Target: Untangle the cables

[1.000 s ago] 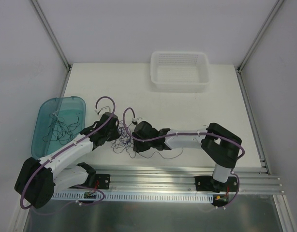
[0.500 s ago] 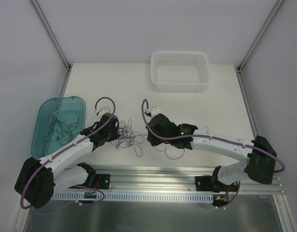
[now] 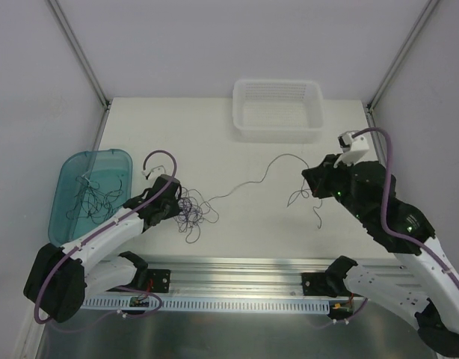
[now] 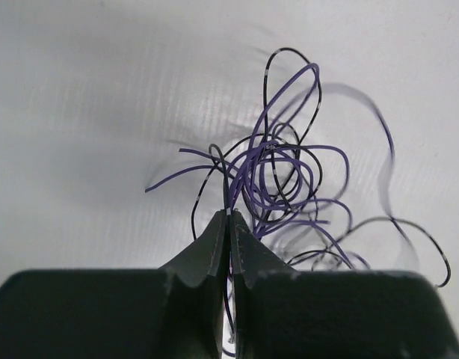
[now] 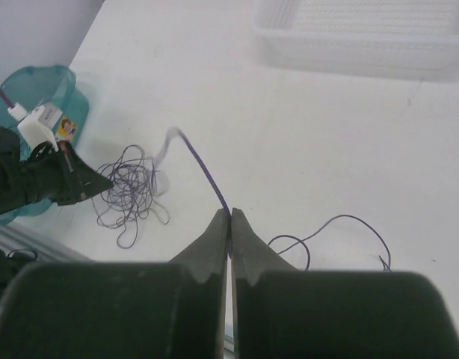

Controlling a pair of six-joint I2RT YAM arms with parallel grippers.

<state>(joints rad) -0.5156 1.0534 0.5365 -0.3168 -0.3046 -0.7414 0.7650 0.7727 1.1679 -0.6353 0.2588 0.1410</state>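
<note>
Purple and black cables (image 3: 192, 213), a translucent teal tub (image 3: 102, 152), a white lattice-patterned basket (image 3: 278, 133), a white table (image 3: 177, 127)

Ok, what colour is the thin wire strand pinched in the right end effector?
Purple; the thin wire strand shows best in the right wrist view.

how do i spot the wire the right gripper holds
Look just in front of the white basket at the table's far edge. One purple strand runs from the right gripper to the tangled clump. Unlike the rest, it is stretched out alone.
</note>
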